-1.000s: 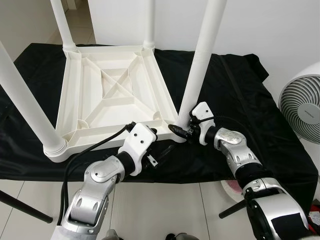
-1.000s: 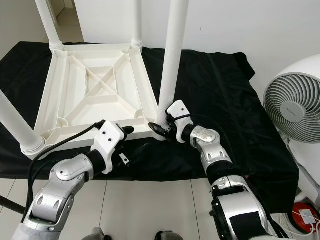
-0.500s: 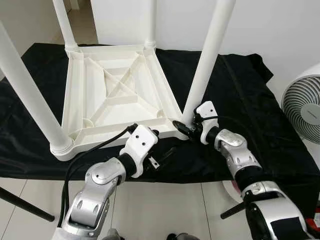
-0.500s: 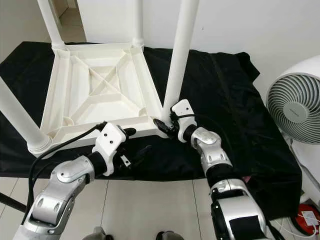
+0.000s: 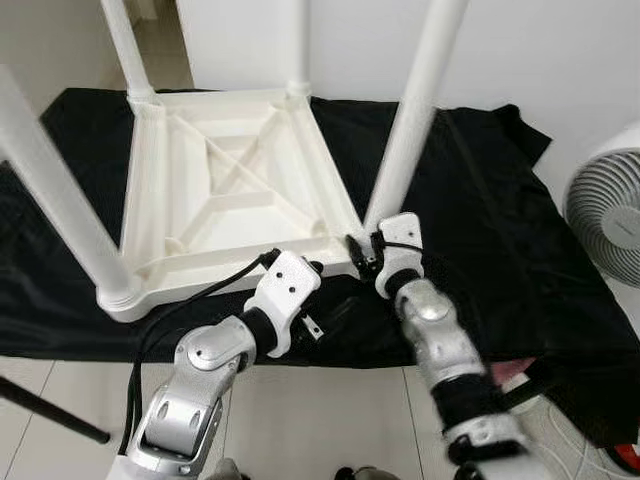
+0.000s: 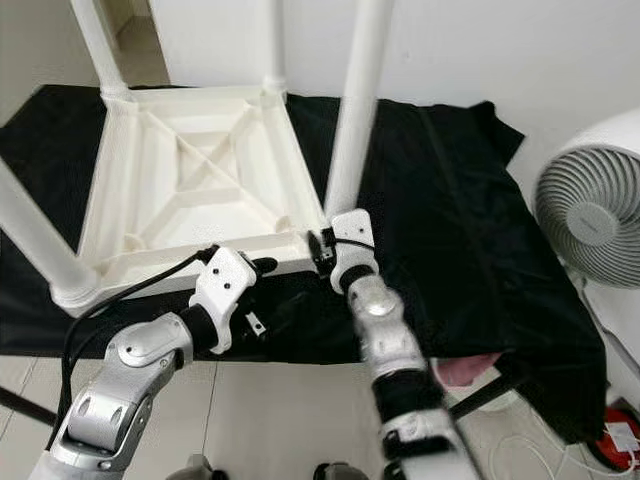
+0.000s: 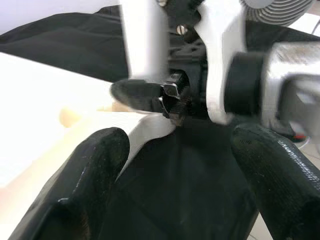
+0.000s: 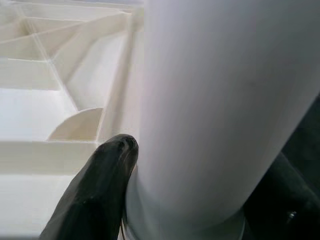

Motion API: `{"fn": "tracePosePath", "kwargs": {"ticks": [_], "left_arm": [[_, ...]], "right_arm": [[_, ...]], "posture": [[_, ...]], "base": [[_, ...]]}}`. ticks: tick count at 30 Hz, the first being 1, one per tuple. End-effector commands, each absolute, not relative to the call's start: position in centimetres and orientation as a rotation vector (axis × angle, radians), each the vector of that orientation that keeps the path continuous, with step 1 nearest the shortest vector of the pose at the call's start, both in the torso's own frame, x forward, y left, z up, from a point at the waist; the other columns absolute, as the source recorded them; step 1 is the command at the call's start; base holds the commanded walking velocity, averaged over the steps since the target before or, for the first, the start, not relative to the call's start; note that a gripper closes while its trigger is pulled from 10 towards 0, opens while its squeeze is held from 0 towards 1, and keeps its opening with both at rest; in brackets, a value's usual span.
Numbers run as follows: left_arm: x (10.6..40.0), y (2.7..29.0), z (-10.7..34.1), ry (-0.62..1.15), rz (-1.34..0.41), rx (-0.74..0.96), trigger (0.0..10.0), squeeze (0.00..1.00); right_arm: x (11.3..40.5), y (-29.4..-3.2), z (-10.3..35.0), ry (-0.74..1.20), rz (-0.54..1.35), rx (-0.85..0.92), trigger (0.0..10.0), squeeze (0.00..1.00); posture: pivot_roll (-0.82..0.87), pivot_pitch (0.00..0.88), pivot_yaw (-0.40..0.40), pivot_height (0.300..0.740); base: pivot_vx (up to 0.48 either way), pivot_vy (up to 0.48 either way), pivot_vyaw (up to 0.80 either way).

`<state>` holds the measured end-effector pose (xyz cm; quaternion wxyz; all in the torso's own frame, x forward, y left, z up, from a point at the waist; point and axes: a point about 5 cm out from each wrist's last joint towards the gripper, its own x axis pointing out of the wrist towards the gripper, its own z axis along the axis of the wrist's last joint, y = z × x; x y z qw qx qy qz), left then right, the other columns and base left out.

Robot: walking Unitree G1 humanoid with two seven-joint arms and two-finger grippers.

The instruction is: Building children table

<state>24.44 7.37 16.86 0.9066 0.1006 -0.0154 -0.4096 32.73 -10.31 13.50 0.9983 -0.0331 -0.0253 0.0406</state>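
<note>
The upturned white table (image 5: 235, 190) lies on a black cloth (image 5: 480, 220) spread over a raised work surface, its ribbed underside facing up. All four legs run out of both eye views, so I cannot see their ends.

The right arm is motion-blurred in the eye views. There I can only place the right end effector (image 5: 362, 262) at the foot of the near right leg (image 5: 410, 130), at the table's near right corner; finger detail is lost. The right wrist view resolves it: one black finger (image 8: 97, 185) lies against the side of the leg and the other is a dark shape on the leg's far side, so the leg sits between the fingers and is gripped near its base. The socket joint itself is mostly cut off at the picture edge.

The left end effector (image 7: 175, 185) has its fingers spread wide with nothing between them. It hovers at the table's near edge, just beside the right end effector, which the left wrist view shows blurred straight ahead. In the eye views the left fingers are hard to separate from the cloth.

A white fan (image 6: 590, 200) stands at the right, partly cut off.
</note>
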Motion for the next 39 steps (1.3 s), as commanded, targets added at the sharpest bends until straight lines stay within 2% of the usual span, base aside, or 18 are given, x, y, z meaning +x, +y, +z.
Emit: {"fn": "tracePosePath", "kwargs": {"ticks": [1, 5, 10, 11, 16, 17, 19, 20, 23, 26, 27, 29, 39], "left_arm": [[24.4, 7.2, 16.7, -0.026, -0.813, 0.19, 10.0, 0.0], [24.4, 7.1, 16.7, -0.028, -0.809, 0.183, 10.0, 0.0], [24.4, 7.0, 16.7, -0.027, -0.813, 0.183, 10.0, 0.0], [24.4, 7.0, 16.7, -0.027, -0.813, 0.183, 10.0, 0.0], [24.5, 7.1, 16.7, -0.029, -0.807, 0.182, 10.0, 0.0], [24.5, 7.1, 16.7, -0.029, -0.806, 0.18, 10.0, 0.0], [24.5, 7.1, 16.7, -0.029, -0.806, 0.18, 10.0, 0.0], [24.4, 7.0, 16.7, -0.027, -0.806, 0.179, 10.0, 0.0], [24.4, 7.0, 16.6, -0.026, -0.806, 0.179, 10.0, 0.0], [24.6, 7.0, 16.7, -0.031, -0.805, 0.184, 10.0, 0.0], [24.6, 7.0, 16.7, -0.031, -0.805, 0.184, 10.0, 0.0], [24.8, 7.1, 16.9, -0.039, -0.803, 0.189, 10.0, 0.0], [25.1, 7.1, 17.2, -0.052, -0.803, 0.198, 10.0, 0.0]], "right_arm": [[32.0, -11.8, 13.0, -0.019, -0.081, -0.026, 10.0, 0.0], [31.3, -10.1, 13.5, -0.033, -0.028, -0.012, 10.0, 0.0], [31.8, -10.7, 14.0, -0.053, -0.004, -0.038, 10.0, 0.0], [32.0, -11.0, 14.0, -0.057, 0.012, -0.028, 10.0, 1.0], [32.5, -11.6, 15.1, -0.087, 0.092, -0.025, 10.0, 1.0], [32.8, -11.8, 15.5, -0.099, 0.153, -0.045, 10.0, 0.14], [32.8, -11.8, 15.5, -0.099, 0.153, -0.045, 10.0, 0.14], [33.4, -12.3, 16.2, -0.103, 0.248, -0.069, 10.0, 0.0], [33.7, -12.7, 16.5, -0.101, 0.304, -0.09, 10.0, 0.0], [34.3, -12.9, 17.0, -0.112, 0.511, -0.156, 10.0, 0.0], [34.3, -12.9, 17.0, -0.112, 0.511, -0.156, 10.0, 0.0], [34.5, -12.8, 17.0, -0.092, 0.687, -0.219, 10.0, 0.0], [35.4, -12.8, 16.0, -0.01, 0.846, -0.289, 10.0, 0.0]], "posture": [[-0.02, 0.079, -0.002, 0.74], [-0.03, 0.08, -0.008, 0.74], [-0.03, 0.079, -0.011, 0.74], [-0.03, 0.079, -0.012, 0.74], [-0.03, 0.08, -0.015, 0.74], [-0.03, 0.083, -0.015, 0.74], [-0.03, 0.083, -0.015, 0.74], [-0.03, 0.08, -0.017, 0.74], [-0.03, 0.08, -0.017, 0.74], [-0.04, 0.071, -0.015, 0.74], [-0.04, 0.071, -0.015, 0.74], [-0.04, 0.063, -0.013, 0.74], [-0.04, 0.055, -0.009, 0.74]], "base": [[0.0, 0.0, 0.0], [0.0, 0.0, 0.0], [0.0, 0.0, 0.0], [0.0, 0.0, 0.0], [0.0, 0.0, 0.0], [0.0, 0.0, 0.0], [0.0, 0.0, 0.0], [0.0, 0.0, 0.0], [0.0, 0.0, 0.0], [0.0, 0.0, 0.0], [0.0, 0.0, 0.0], [0.0, 0.0, 0.0], [0.0, 0.0, 0.0]]}}
